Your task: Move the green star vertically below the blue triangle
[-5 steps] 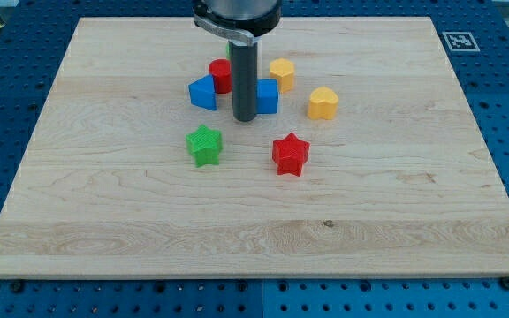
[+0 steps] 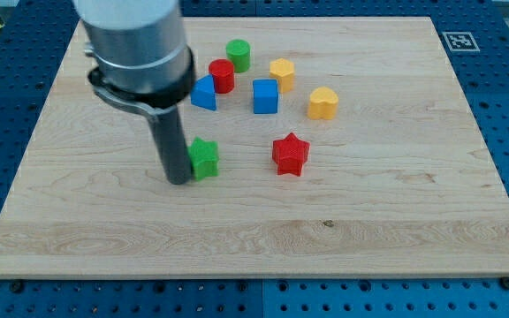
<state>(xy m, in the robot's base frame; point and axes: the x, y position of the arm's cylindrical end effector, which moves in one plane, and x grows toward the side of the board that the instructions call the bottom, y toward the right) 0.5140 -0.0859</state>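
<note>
The green star [image 2: 205, 158] lies on the wooden board [image 2: 396, 212], left of centre. The blue triangle [image 2: 204, 93] lies above it, toward the view's top, almost straight above the star. My tip [image 2: 178, 180] stands on the board at the star's left side, touching or nearly touching it; the rod hides the star's left edge.
A red cylinder [image 2: 222, 76] touches the blue triangle's right side. A green cylinder [image 2: 238, 55], a yellow block [image 2: 281, 73], a blue cube [image 2: 265, 96], a yellow block [image 2: 322, 103] and a red star [image 2: 290, 154] lie to the right.
My tip has moved from between the blue triangle and blue cube down and left to the green star's left side. The green star has moved a little toward the view's bottom.
</note>
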